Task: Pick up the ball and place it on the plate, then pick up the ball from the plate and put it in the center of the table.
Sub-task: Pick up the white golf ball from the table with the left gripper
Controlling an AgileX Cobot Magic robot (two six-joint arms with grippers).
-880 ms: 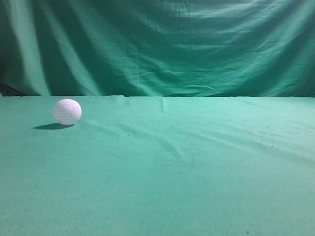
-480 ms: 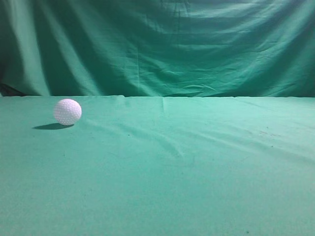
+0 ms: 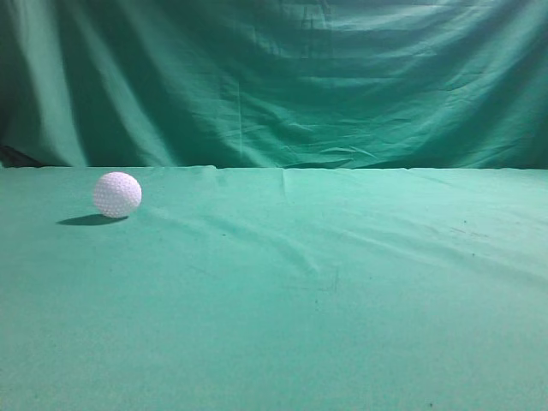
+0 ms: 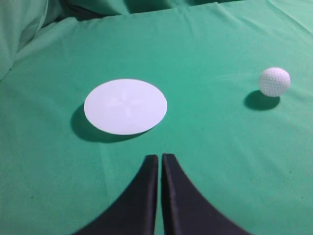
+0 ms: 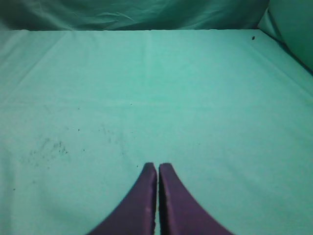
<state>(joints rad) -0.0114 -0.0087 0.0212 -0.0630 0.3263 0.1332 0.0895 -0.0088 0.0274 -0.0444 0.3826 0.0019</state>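
Ball loose on the worktop, both claws pressed together and holding nothing.

The ball (image 4: 274, 81) sits on the green worktop (image 4: 210, 147) ahead and right of the left claw (image 4: 160, 157); the white plate (image 4: 125, 106) lies just ahead of that claw, slightly left, well apart from the ball. The right claw (image 5: 157, 166) faces bare cloth with faint dark specks. Both claws are cut off by the frame's lower edge; neither shows in the exterior view, nor does the plate.
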